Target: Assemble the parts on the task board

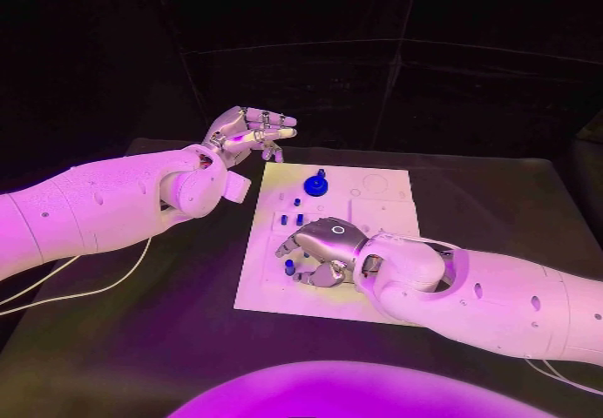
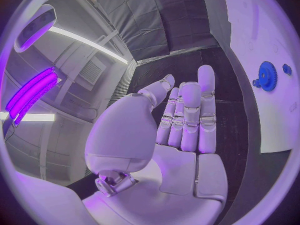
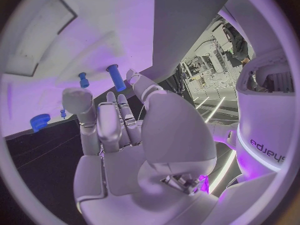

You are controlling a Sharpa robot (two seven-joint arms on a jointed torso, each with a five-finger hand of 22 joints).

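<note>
Head view: the white task board [image 1: 377,209] lies in the middle of the black worktop [image 1: 503,192]. The left hand [image 1: 247,131] is raised off the board's far left corner, at about eleven o'clock from the board's centre, fingers partly curled close together with nothing in them. On the board's far part, at about twelve o'clock, stands a blue gear [image 1: 315,185] with a small blue knob [image 1: 321,172] just beyond it. Small blue parts [image 1: 290,219] lie in a short row near the board's left edge. The right hand [image 1: 321,252] hovers well above the board's near left part, at about seven o'clock, fingers curled downward; a blue piece [image 1: 290,266] shows just beside its fingertips, though the hand is not holding it.

Left wrist view: the left hand [image 2: 181,122] is partly curled and empty, some fingers [image 2: 206,105] bent, thumb apart. Beyond it the board [image 2: 269,30] carries the gear [image 2: 267,76] and the knob [image 2: 286,69], well apart from the fingers.

Right wrist view: the right hand [image 3: 119,130] has its fingers [image 3: 80,105] bent toward the board [image 3: 106,30]. A blue peg [image 3: 116,77] stands just past the fingertips, a smaller blue peg [image 3: 83,79] beside it, and a round blue part [image 3: 40,121] near the board's edge. No finger plainly closes on any of them.
</note>
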